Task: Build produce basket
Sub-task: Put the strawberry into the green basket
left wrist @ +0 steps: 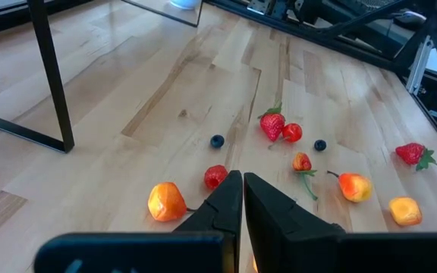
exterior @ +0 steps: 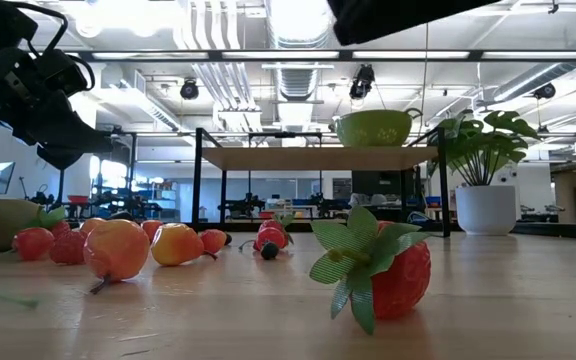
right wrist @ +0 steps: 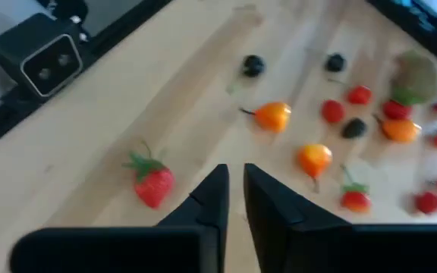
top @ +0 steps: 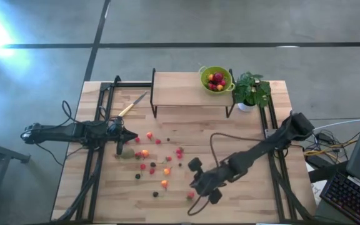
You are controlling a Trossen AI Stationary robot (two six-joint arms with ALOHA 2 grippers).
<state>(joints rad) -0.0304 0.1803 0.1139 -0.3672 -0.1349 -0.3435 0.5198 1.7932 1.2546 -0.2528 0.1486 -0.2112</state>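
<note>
the basket (top: 217, 79) sits on the shelf (top: 180, 89), some fruit inside. more fruit (top: 157, 165) is scattered over the table (top: 249, 194). left gripper (left wrist: 242, 182) is closed, empty; right gripper (right wrist: 235, 176) nearly closed above a strawberry (right wrist: 152, 183).

the brownish-green oval kiwi (exterior: 3, 222) is cut off by the low view's edge. the white plant pot (left wrist: 183, 3) is fully in frame, and the dark round berries (right wrist: 253, 66) look blurred.
</note>
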